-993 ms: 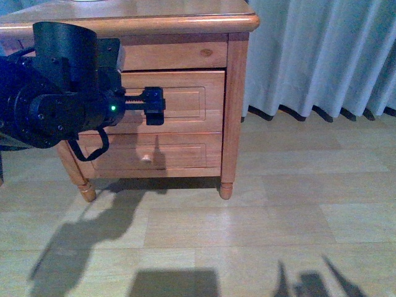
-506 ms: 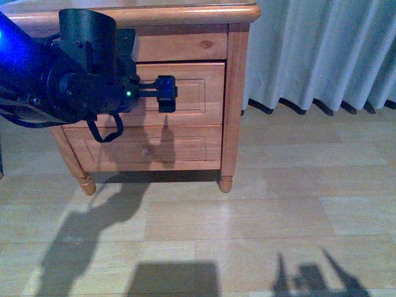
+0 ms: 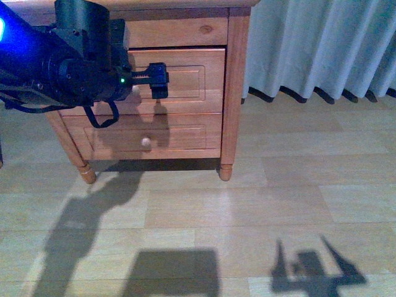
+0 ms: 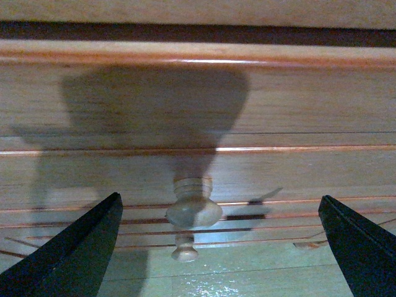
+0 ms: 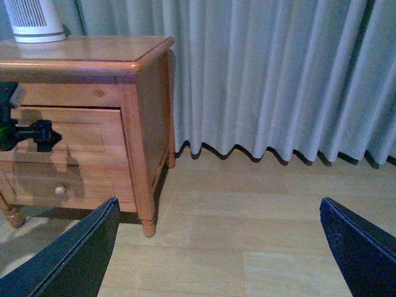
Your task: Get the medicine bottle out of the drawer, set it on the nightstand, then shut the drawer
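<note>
The nightstand [image 3: 235,93] stands at the upper left of the front view, both drawers shut. My left gripper [image 3: 158,81] is open just in front of the taller upper drawer [image 3: 185,83]. In the left wrist view its round knob [image 4: 193,209] sits between the open fingers [image 4: 80,253], untouched, with my left gripper [image 4: 216,247] centred slightly to one side of it. My right gripper [image 5: 216,253] is open and empty above bare floor, off to the nightstand's [image 5: 133,105] side. The medicine bottle is hidden.
The shorter lower drawer's knob [image 3: 146,142] is below the left gripper. A tall white ribbed appliance [image 5: 34,21] stands on the nightstand top. Grey curtains [image 3: 322,43] hang to the right. Wooden floor [image 3: 247,210] fills the foreground.
The front view has shifted so the nightstand sits higher in frame. My left gripper stays at the upper drawer front, drifting slightly right and then back.
</note>
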